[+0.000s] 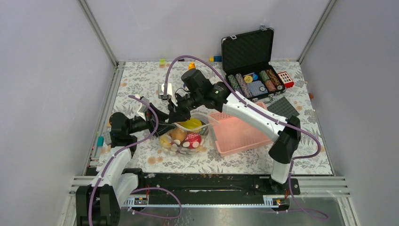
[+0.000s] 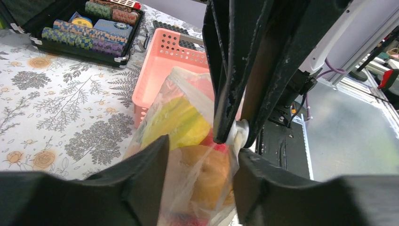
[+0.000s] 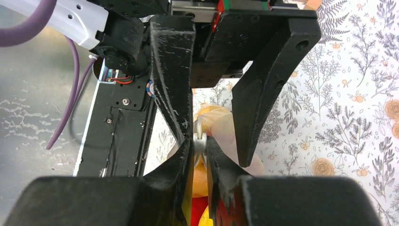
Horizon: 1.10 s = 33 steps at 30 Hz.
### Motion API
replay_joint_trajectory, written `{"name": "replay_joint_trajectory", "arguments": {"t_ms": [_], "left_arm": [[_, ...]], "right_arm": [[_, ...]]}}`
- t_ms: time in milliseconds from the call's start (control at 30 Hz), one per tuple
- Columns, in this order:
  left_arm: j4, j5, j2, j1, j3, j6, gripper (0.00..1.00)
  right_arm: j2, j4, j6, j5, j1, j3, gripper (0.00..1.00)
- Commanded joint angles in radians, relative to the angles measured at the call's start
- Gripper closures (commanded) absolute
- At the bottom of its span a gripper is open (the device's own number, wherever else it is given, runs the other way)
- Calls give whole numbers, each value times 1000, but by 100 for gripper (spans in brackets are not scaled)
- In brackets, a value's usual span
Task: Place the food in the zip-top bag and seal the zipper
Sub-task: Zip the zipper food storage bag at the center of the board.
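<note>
As right jaws pinch the zipper (image 3: 199, 140), left jaws straddle the bag (image 2: 197, 181).

The right claw (image 3: 200, 147) is pinched closed on the white tab of the zipper (image 3: 199, 132) atop the zip-top bag (image 3: 222, 123). The left claw (image 3: 215, 149) comes in from above, its fingers spread either side of the bag. Yellow and red food (image 3: 198, 208) shows between the right claw's fingers. The floral counter (image 3: 348, 117) lies to the right.

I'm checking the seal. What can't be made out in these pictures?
The zipper: top view, both hands cover its left end; wrist views show only the bit the right hand pinches.
Bottom of the zip-top bag: left wrist view, cut off by the lower edge and the left hand.
</note>
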<state>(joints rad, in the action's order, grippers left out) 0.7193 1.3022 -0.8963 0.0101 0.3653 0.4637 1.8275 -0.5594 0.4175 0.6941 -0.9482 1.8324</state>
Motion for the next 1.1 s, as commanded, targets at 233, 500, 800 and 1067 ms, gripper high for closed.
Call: {"name": "replay_joint_trajectory", "arguments": {"t_ms": [233,500,800,1067], "left_arm": [[148,19,-17,-5,18,82,69],[151,15,2,-37,13,88,96],[185,-169,94,-41,-66,52,100],[69,-200,150,-41,-71,-51,100]], "right_arm": [[83,-224,183,68,0,217,96],[103,-236,196,27,-3,238,96],[85,-280,223,-62,-3,224,95],[54,-280,229,-121,-3,175,95]]}}
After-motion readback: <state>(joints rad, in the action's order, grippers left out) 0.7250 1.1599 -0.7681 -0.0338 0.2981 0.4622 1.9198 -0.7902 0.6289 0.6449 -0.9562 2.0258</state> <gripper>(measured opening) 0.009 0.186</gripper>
